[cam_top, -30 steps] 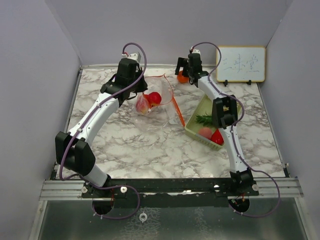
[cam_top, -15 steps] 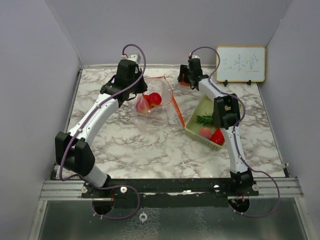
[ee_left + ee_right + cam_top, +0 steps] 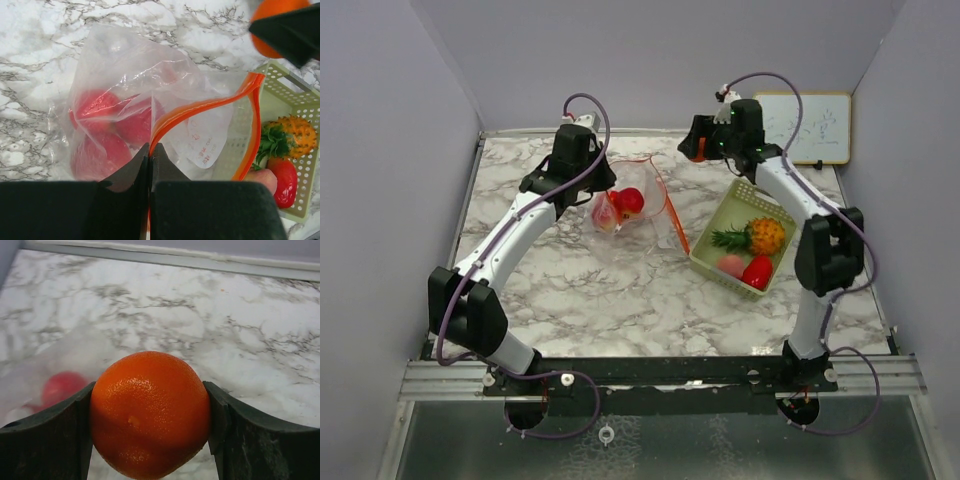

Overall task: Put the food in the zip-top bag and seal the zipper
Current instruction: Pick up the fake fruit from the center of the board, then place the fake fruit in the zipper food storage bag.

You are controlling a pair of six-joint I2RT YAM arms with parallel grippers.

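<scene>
Partway through, judging by how things lie.

Done so far: red fruits [image 3: 100, 145] inside the clear bag [image 3: 125, 70], probably two or three, hard to count through the crinkled plastic.

In hand: orange [image 3: 150, 412] clamped between both fingers of the right gripper [image 3: 150, 415], up off the worktop [image 3: 620, 290], just beside the bag mouth on its far right side, not yet over the opening.

Left gripper [image 3: 150, 160]: pinched shut on the bag's near rim, holding the mouth up and open. Zipper [image 3: 200, 107], an orange strip, curving wide and unsealed.

Left to do: drop the orange in, leaving the pineapple [image 3: 766, 236], peach [image 3: 730, 265] and red pepper [image 3: 757, 272], all sitting in the pale mesh basket [image 3: 738, 190] right of the bag; then press the zipper closed along its length. Most of the food moved, sealing not begun.

Surface: white marble-look worktop with grey veining, flat and glossy, bag near the rear centre, basket at an angle mid-right.

Room: plain lavender-grey walls [image 3: 410, 150] boxing in three sides, small whiteboard [image 3: 815, 128] with faint scribble propped at the back right, metal rail [image 3: 660, 375] along the near edge under both arm bases.
</scene>
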